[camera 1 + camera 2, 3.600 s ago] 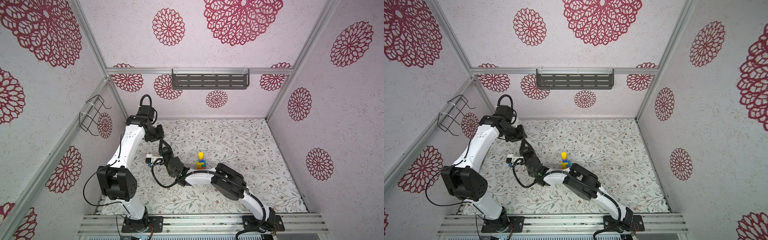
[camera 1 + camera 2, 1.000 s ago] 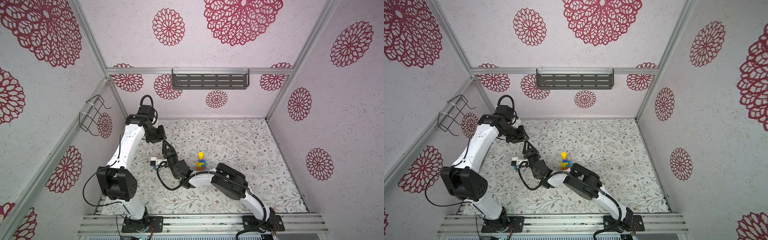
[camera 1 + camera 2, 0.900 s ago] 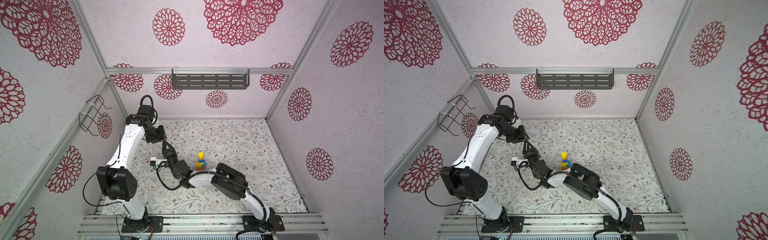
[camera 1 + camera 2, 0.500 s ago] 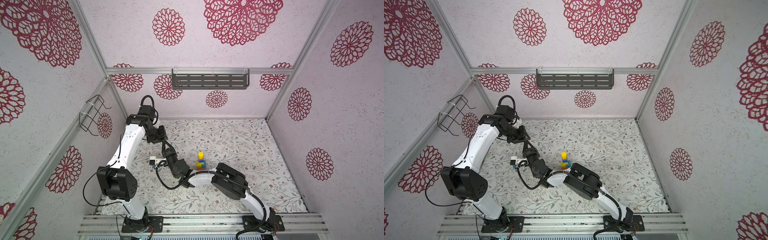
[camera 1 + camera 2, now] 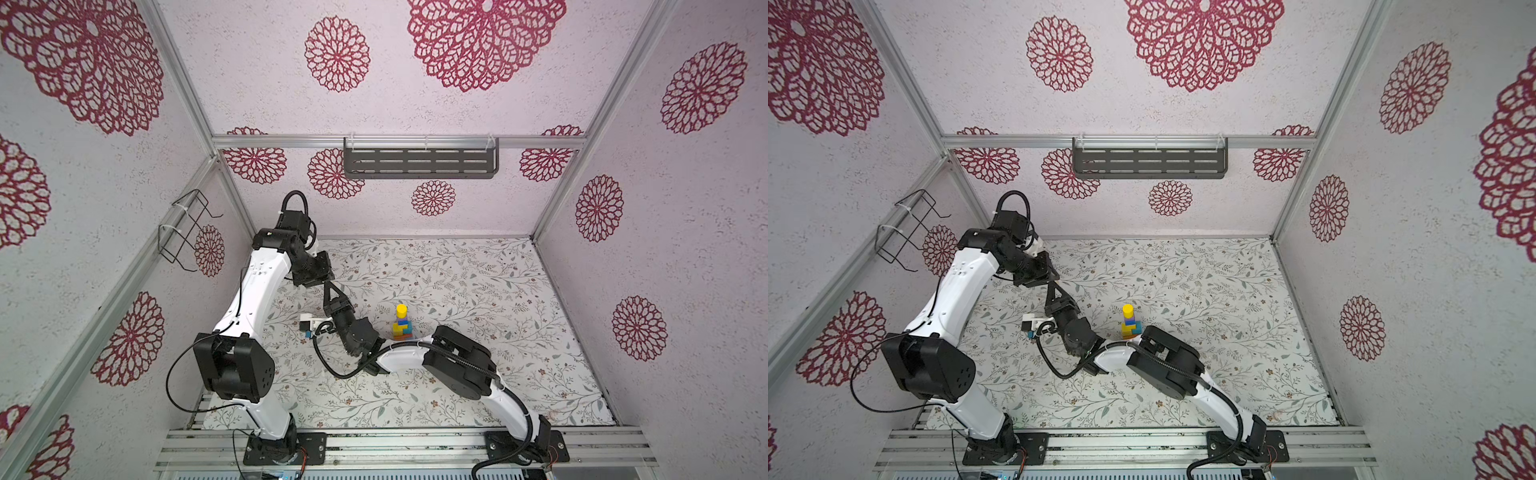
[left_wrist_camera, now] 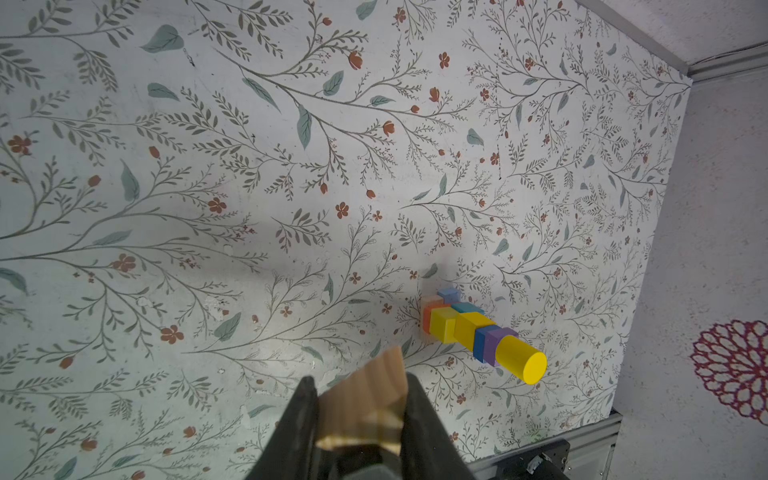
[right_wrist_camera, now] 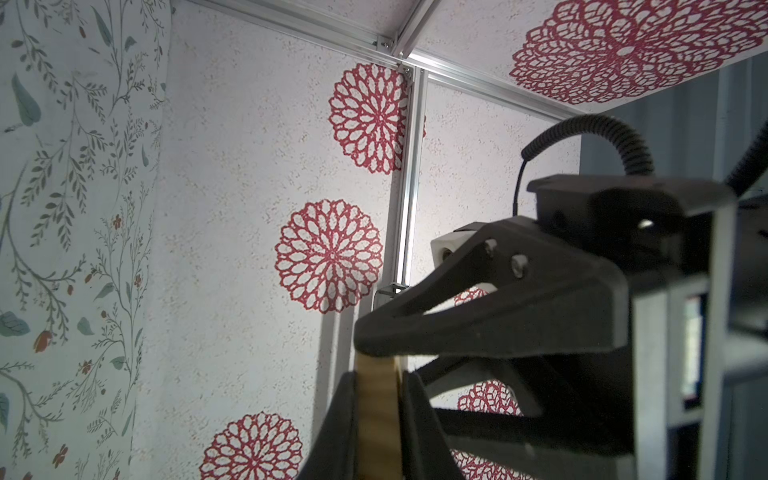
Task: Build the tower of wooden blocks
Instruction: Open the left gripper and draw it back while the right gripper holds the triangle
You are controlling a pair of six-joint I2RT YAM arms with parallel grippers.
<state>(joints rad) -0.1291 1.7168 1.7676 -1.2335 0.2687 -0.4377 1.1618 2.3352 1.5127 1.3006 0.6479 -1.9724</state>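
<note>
While in left claw (image 6: 360, 379), tan block (image 6: 365, 401)

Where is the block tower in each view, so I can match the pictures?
In a top view: the wood block tower stands near the middle of the floral mat.
In a top view: same place.
Left wrist: seen from above, yellow cylinder nearest the camera.
Right wrist: not in it.
Shared landmark: the floral mat, in all four.

Lab-type robot test cell, prob. purpose-built: alu. frame rails (image 5: 291, 141), mandala-papered wall panels (image 5: 257, 75), floral-covered bench (image 5: 498, 291) w/ arm bases (image 5: 284, 449) bolted on.
</note>
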